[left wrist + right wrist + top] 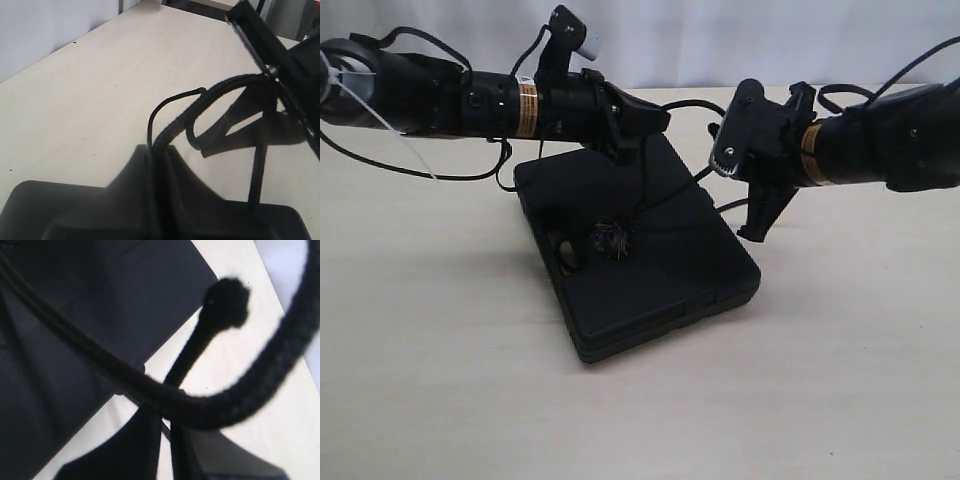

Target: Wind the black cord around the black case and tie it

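The black case (650, 270) lies flat on the table. On its top sits the fuzzy knot (611, 240) of the black cord, and thin strands (682, 187) rise from there toward both grippers. My left gripper (660, 120) hovers over the case's far edge. Its jaws are shut on the braided cord (172, 127), which arcs away from its fingertips (160, 150). My right gripper (758, 228) slants down to the left beside the case's right edge. It is shut (167, 432) with the cord (210, 412) crossing its tips and a knobbed cord end (227, 300) sticking out beyond. The case (75, 330) lies behind.
The light wooden table (440, 380) spreads on all sides of the case, with a pale wall (720, 40) at the back. Thin arm cables (420, 172) hang under the left arm. Part of the right arm's gripper (280, 55) shows in the left wrist view.
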Controlling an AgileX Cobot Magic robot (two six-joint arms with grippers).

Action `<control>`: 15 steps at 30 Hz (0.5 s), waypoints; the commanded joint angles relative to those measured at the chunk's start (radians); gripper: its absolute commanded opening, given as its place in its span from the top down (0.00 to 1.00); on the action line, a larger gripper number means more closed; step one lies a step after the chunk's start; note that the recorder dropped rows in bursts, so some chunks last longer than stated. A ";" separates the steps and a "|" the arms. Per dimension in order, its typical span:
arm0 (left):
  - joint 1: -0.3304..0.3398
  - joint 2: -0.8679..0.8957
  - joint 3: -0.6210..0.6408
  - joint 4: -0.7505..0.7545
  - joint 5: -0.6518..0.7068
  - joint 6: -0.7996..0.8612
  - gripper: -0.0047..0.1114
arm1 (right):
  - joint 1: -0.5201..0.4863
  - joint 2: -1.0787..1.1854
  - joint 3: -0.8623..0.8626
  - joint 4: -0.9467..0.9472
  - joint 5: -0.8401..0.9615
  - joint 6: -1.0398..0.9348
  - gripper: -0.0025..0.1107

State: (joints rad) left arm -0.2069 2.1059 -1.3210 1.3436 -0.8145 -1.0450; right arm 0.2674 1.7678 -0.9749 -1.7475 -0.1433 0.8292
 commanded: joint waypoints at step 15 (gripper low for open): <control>-0.002 0.021 -0.008 -0.011 -0.006 0.022 0.96 | 0.003 -0.106 0.053 0.003 -0.036 -0.015 0.94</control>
State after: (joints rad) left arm -0.2086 2.1278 -1.3210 1.3308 -0.7921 -1.0170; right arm 0.2695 1.6648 -0.9327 -1.7475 -0.2562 0.8036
